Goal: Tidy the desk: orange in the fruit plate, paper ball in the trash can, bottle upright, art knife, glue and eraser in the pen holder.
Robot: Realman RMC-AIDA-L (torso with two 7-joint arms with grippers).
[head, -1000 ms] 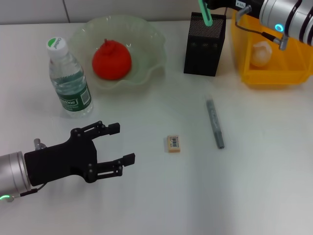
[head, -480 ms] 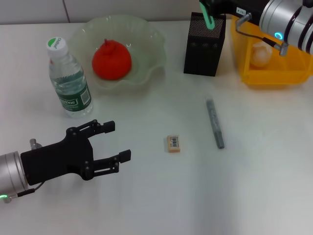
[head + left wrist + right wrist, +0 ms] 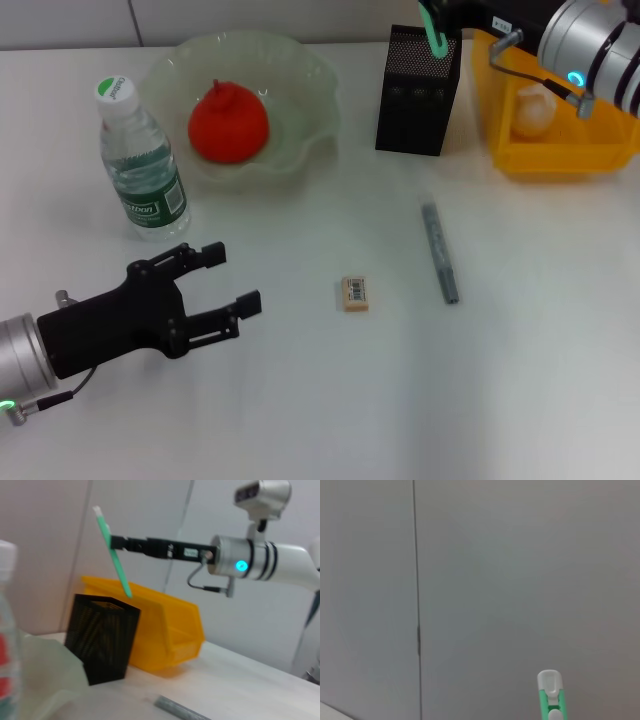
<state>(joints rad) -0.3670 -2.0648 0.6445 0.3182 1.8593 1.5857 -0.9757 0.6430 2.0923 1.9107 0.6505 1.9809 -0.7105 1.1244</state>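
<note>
I have the right pincer (image 3: pixel 437 14) at the upper right of the head view, clamped on the art knife (image 3: pixel 432 30), which hangs tilted with its lower tip just over the open mouth of the pen holder (image 3: pixel 418 92). I judge this the knife-into-holder step; the next move calls for lowering the knife inside the mesh walls before letting go, since the tilt could catch the rim.

The glue (image 3: pixel 438 251) and the eraser (image 3: pixel 355 292) lie on the tabletop (image 3: pixel 520 380) at centre, apart from each other, not yet collected. The orange (image 3: pixel 228 122) sits in the fruit plate (image 3: pixel 300 70), the bottle (image 3: pixel 142 165) stands upright at the left, and a paper ball (image 3: pixel 532 110) rests in the trash can (image 3: pixel 560 155).

My left pincer (image 3: pixel 225 285) hovers at lower left, fingers apart, holding nothing, clear of the work.
</note>
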